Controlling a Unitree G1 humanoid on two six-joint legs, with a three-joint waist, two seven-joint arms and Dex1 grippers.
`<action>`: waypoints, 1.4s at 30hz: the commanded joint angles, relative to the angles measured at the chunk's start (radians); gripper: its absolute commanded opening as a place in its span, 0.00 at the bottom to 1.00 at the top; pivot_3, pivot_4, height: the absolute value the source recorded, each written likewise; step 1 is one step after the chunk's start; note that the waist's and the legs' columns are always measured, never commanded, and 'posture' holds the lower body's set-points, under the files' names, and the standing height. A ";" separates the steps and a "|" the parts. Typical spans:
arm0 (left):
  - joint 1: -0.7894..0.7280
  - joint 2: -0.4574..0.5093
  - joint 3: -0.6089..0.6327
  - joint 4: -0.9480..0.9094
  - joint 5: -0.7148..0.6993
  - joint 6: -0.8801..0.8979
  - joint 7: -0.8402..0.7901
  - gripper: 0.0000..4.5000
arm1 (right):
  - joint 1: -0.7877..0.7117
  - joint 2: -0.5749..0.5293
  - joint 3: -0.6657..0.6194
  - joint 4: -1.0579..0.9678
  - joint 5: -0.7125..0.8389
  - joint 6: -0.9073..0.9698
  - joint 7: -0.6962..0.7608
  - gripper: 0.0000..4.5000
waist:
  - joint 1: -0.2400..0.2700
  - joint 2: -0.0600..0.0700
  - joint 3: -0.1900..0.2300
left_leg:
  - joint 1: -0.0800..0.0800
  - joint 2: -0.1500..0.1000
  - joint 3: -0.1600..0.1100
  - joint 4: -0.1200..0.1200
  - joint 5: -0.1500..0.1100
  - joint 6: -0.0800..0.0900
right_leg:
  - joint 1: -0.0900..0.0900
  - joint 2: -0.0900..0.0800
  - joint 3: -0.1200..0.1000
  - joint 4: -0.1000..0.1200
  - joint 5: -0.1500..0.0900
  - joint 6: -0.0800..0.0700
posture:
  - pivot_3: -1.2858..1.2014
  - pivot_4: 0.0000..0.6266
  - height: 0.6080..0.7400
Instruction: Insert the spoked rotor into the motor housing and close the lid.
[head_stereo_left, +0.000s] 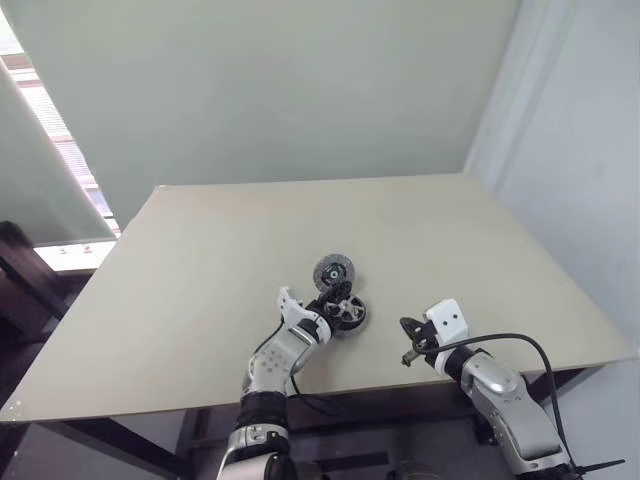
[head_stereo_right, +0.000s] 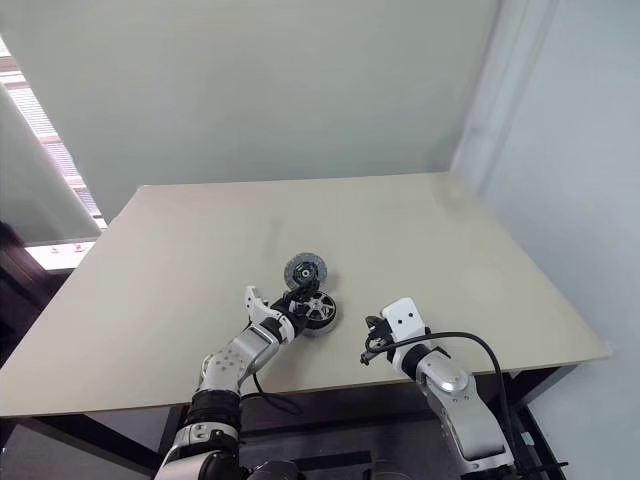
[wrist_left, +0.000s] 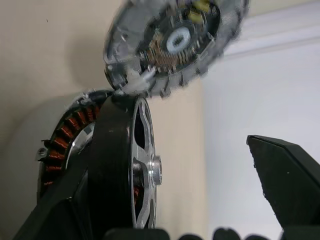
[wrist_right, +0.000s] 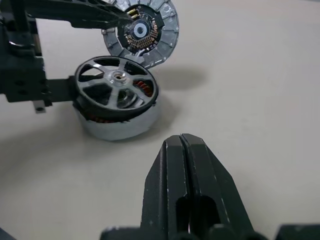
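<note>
Left gripper (head_stereo_left: 338, 300) spread wide at the rotor (wrist_right: 116, 88); right gripper (wrist_right: 186, 150) pressed together, apart.
Rotor sits in the housing (wrist_right: 117, 122); lid (wrist_right: 142, 32) just beyond, touching. Bare beige table (head_stereo_left: 200, 240), pale wall (head_stereo_left: 280, 80), blinds (head_stereo_left: 60, 150) left.

Left tool (head_stereo_left: 338, 300) spread wide (right tool (wrist_right: 184, 145) closed).

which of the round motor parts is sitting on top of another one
The spoked rotor: it sits in the copper-wound housing. The grey lid lies apart on the table, just behind them.
</note>
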 joint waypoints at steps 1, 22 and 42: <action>0.027 -0.007 -0.012 -0.123 -0.007 0.047 0.041 1.00 | -0.037 0.006 0.000 -0.006 -0.002 -0.034 0.008 0.00 | -0.004 0.000 0.000 | 0.000 0.000 0.000 -0.001 0.000 0.000 | 0.000 0.000 0.000 0.000 0.001 0.001 | 0.52 0.00 1.00; 0.078 0.085 -0.030 -0.442 -0.009 0.163 0.134 1.00 | -0.055 0.015 0.017 0.046 -0.003 -0.059 0.027 0.00 | -0.002 0.000 0.000 | 0.000 0.000 0.000 -0.002 0.000 0.000 | -0.001 0.000 0.001 0.000 0.000 0.000 | 0.52 0.00 1.00; 0.150 0.302 -0.387 -0.374 0.438 -0.130 -0.245 0.47 | -0.043 0.032 0.028 0.041 -0.005 -0.057 0.029 0.00 | -0.002 0.000 0.000 | 0.001 0.000 0.000 -0.003 -0.001 -0.002 | -0.001 0.000 0.002 0.000 0.000 -0.001 | 0.52 0.00 1.00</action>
